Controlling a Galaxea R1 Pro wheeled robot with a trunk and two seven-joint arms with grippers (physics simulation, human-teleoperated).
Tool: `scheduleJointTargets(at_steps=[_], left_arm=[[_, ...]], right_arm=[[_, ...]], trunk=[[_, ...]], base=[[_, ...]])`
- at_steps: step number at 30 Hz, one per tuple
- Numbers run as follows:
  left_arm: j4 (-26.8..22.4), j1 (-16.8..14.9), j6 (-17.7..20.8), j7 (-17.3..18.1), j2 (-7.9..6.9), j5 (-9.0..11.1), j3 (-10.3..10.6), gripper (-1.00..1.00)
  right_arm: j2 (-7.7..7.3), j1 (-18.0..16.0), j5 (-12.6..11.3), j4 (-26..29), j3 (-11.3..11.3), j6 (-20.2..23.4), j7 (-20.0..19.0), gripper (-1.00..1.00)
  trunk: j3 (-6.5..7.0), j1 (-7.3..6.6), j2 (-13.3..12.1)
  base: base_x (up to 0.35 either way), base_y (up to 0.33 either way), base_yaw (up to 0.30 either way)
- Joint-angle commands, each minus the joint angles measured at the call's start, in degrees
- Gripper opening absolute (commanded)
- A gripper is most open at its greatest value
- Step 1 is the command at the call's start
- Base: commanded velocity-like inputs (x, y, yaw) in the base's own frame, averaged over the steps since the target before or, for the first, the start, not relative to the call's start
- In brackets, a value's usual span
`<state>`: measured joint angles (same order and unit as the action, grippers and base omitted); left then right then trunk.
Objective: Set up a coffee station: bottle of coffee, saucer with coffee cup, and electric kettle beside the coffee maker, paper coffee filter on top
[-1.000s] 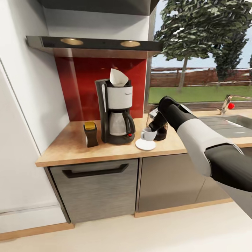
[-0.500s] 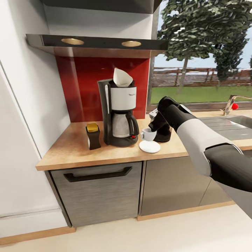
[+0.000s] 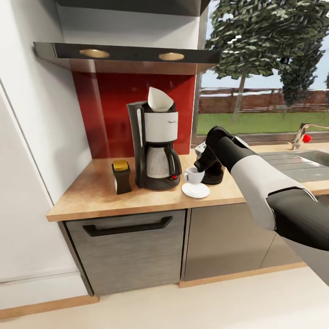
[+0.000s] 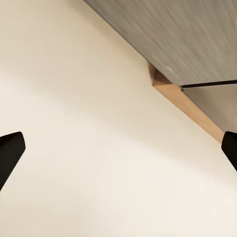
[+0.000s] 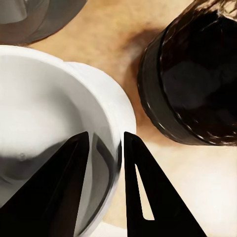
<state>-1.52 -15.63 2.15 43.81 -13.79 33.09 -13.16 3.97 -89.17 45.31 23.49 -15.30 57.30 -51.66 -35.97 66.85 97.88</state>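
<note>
On the wooden tabletop (image 3: pixel 91 192) under the red backsplash, the coffee maker (image 3: pixel 155 148) stands with a white paper filter (image 3: pixel 159 100) poking out of its top. Since half a second ago little has changed: the right arm has kept its reach over the counter, and the cup (image 3: pixel 193 175) now seems to sit a touch lower, on or just above the saucer (image 3: pixel 195 190); I cannot tell whether they touch. A full second back the whole scene sat further left, which is the camera shifting, not the things.

The right gripper (image 5: pixel 106 173) has its jaws clamped on the cup's rim (image 5: pixel 116 143), one finger inside the bowl and one outside the wall, with only the thin white wall between them. The cup is just right of the coffee maker's base. Right behind the cup and arm stands the dark kettle (image 3: pixel 214 172), seen close beside the cup in the right wrist view (image 5: pixel 197 79). The coffee bottle (image 3: pixel 121 176) with its yellow lid stands just left of the coffee maker.

The left gripper (image 4: pixel 118 153) hangs over the pale floor (image 4: pixel 89 123) near the cabinet base, its jaws wide apart.
</note>
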Motion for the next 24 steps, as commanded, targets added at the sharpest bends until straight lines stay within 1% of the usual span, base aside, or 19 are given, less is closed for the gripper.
scheduleJointTargets(at_steps=[1, 4, 11, 15, 20, 24], left_arm=[[0.03, -0.03, 0.23, 0.22, -0.01, -0.21, -0.46, 1.00], [0.03, -0.03, 0.23, 0.22, -0.01, -0.21, -0.46, 1.00], [0.03, -0.03, 0.23, 0.22, -0.01, -0.21, -0.46, 1.00], [0.03, -0.04, 0.23, 0.22, -0.01, -0.22, -0.46, 1.00], [0.03, -0.05, 0.23, 0.23, -0.01, -0.22, -0.46, 1.00], [0.03, -0.03, 0.23, 0.22, -0.01, -0.21, -0.46, 1.00]], right_arm=[[-0.01, -0.04, 0.55, 0.07, -0.18, 0.09, -0.64, -1.00], [-0.01, -0.05, 0.50, 0.05, -0.22, 0.09, -0.63, -1.00], [-0.01, -0.04, 0.50, -0.01, -0.26, 0.09, -0.63, -1.00], [-0.01, -0.04, 0.49, -0.02, -0.26, 0.09, -0.63, -1.00], [-0.01, -0.04, 0.53, -0.02, -0.20, 0.09, -0.63, -1.00], [-0.01, -0.04, 0.56, -0.02, -0.18, 0.09, -0.63, -1.00]], trunk=[[-0.24, 0.22, 0.44], [-0.24, 0.22, 0.44], [-1.50, 1.76, 3.25], [-1.50, 1.76, 3.25], [-2.40, 2.86, 5.26], [-2.40, 2.86, 5.26]], base=[[0.000, 0.000, 0.000], [0.000, 0.000, 0.000], [0.000, 0.000, 0.000], [0.000, 0.000, 0.000], [0.000, 0.000, 0.000], [0.000, 0.000, 0.000]])
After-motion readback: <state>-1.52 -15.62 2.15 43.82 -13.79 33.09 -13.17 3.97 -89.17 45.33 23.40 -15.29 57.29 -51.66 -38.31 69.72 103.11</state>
